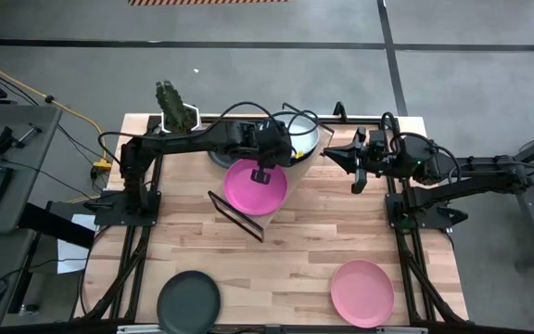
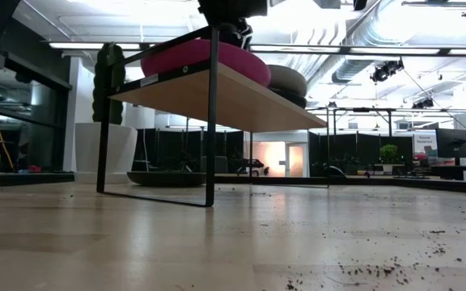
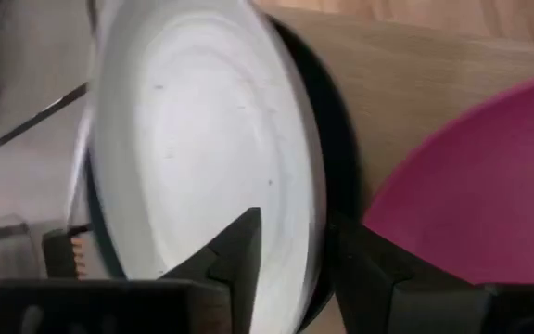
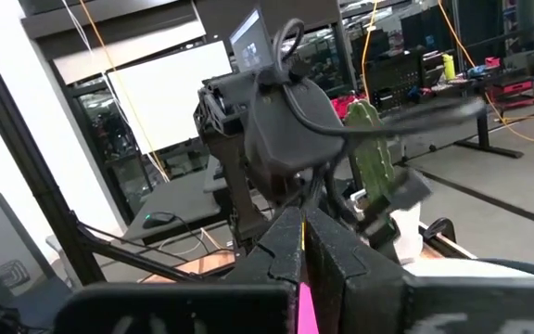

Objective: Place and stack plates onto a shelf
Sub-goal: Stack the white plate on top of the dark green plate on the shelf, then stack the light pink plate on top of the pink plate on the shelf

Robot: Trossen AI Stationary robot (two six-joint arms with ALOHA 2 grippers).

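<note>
A magenta plate (image 1: pixel 256 188) (image 2: pixel 205 58) lies flat on the light-wood shelf (image 2: pixel 241 101) at the table's far middle. Beside it on the shelf a pale white plate (image 1: pixel 304 139) (image 3: pixel 193 139) rests on a dark plate (image 3: pixel 334 199). My left gripper (image 1: pixel 263 174) (image 3: pixel 297 227) is slightly open at the white plate's rim. My right gripper (image 1: pixel 357 179) (image 4: pixel 302 237) is shut and empty, in the air right of the shelf. A dark plate (image 1: pixel 189 299) and a light pink plate (image 1: pixel 362 292) lie on the table's near side.
A cactus in a white pot (image 1: pixel 176 109) stands at the table's far left corner, behind the shelf's left end. The shelf's black wire legs (image 2: pixel 211 121) stand on the table. Bare tabletop (image 1: pixel 276 269) lies between the two near plates and in front of the shelf.
</note>
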